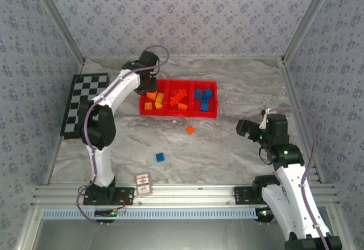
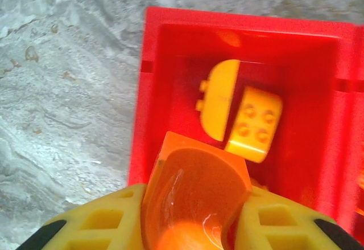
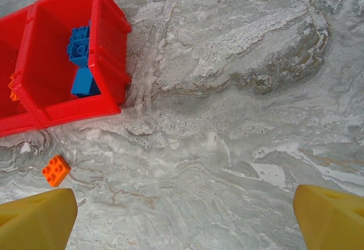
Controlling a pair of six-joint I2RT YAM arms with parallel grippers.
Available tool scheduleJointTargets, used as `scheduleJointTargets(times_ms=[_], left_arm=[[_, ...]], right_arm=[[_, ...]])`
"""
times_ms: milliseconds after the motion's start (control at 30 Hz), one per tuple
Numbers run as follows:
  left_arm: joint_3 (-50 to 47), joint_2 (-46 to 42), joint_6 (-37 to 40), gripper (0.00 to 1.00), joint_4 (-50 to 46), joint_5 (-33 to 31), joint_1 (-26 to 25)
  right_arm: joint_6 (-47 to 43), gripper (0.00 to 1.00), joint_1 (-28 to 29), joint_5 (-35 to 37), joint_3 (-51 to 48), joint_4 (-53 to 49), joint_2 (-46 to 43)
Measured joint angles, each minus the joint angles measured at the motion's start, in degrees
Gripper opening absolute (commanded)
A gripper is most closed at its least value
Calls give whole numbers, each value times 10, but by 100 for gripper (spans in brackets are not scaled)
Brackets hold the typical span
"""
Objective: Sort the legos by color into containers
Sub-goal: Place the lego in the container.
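The left pincer grips a curved orange brick over the left box of the red tray by the far edge of the desk, so letting go here could mix it with yellow bricks.

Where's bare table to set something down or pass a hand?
Free: table right of the tray to the wall; near strip between blue brick and right gripper. Crowded: tray's left compartment, left gripper above it gripping a curved orange brick.
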Motion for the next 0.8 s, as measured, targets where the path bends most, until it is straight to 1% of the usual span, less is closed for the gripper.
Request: scheduleJointTargets(times_ms=[67, 167, 233, 367, 567, 700, 800], left_arm=[[23, 22, 10, 27, 0, 3, 9], [64, 53, 25, 26, -4, 7, 12], [75, 62, 31, 26, -4, 10, 11], [75, 61, 35, 26, -6, 20, 10], [37, 36, 21, 28, 8, 70, 8], [40, 34, 17, 29, 14, 92, -11], [62, 37, 17, 29, 7, 101, -37]], right_arm=[[0, 100, 0, -2, 0, 0, 0], [0, 100, -2, -3, 0, 0, 0], [0, 100, -2, -3, 0, 0, 0], [0, 100, -4, -3, 0, 0, 0], [0, 100, -7, -3, 0, 0, 2], [0, 100, -10, -3, 0, 0, 4], [0, 100, -11, -3, 0, 0, 6]])
